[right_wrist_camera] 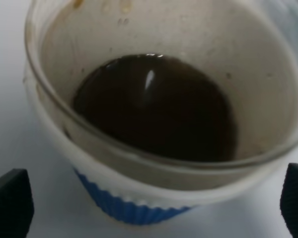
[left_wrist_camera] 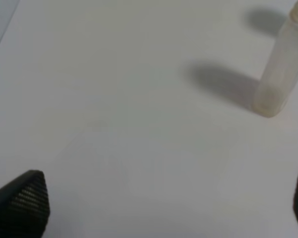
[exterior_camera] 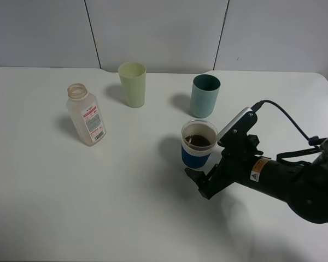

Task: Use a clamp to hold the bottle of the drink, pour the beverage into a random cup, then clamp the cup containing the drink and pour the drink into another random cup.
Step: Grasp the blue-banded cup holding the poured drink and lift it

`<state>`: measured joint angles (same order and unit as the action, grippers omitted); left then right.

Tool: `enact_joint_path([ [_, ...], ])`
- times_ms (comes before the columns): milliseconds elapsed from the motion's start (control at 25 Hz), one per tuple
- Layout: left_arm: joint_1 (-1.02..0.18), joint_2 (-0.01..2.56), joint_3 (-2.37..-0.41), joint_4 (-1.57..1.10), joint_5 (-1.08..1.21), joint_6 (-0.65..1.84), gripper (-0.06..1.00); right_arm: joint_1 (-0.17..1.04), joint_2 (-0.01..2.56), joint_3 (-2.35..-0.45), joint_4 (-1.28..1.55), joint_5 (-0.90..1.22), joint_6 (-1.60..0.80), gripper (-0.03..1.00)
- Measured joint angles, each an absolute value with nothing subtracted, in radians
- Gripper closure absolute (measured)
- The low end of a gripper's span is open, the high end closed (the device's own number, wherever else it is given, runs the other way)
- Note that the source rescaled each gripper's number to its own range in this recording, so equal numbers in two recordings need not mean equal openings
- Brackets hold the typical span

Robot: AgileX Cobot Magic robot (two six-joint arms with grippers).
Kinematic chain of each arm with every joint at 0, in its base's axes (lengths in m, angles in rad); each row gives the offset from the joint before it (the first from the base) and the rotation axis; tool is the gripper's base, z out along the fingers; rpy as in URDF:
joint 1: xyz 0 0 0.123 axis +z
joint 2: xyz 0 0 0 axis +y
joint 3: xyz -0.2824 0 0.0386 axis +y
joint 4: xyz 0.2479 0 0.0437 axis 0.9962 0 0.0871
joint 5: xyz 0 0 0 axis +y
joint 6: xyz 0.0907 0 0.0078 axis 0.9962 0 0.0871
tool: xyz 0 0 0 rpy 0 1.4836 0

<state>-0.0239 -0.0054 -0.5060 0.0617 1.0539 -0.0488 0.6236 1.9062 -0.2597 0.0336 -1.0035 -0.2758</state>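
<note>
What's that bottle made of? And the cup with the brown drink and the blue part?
The bottle looks like cloudy plastic: it is milky and half see-through, with a printed label. The cup looks like clear glass or hard plastic, because its rim is shiny and see-through; I can't tell which. Its blue band looks like matte, ribbed rubber or silicone.

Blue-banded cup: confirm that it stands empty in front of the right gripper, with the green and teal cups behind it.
Not empty: the blue-banded cup holds dark drink, as the right wrist view shows. It does stand in front of the right gripper, with the green cup and teal cup behind it.
</note>
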Motion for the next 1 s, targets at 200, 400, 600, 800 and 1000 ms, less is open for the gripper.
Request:
enact_joint_path([
  [200, -0.024, -0.005, -0.506, 0.062, 1.054, -0.049, -0.06, 0.624, 2.003, -0.26, 0.009, -1.162, -0.275, -0.03],
  [400, -0.024, -0.005, -0.506, 0.062, 1.054, -0.049, -0.06, 0.624, 2.044, -0.261, 0.009, -1.204, -0.246, -0.03],
  [600, -0.024, -0.005, -0.506, 0.062, 1.054, -0.049, -0.06, 0.624, 2.07, -0.288, 0.009, -1.204, -0.232, -0.03],
  [800, -0.024, -0.005, -0.506, 0.062, 1.054, -0.049, -0.06, 0.624, 2.071, -0.314, 0.0, -1.204, -0.231, -0.03],
  [1000, -0.024, -0.005, -0.506, 0.062, 1.054, -0.049, -0.06, 0.624, 2.071, -0.323, -0.017, -1.204, -0.231, 0.0],
])
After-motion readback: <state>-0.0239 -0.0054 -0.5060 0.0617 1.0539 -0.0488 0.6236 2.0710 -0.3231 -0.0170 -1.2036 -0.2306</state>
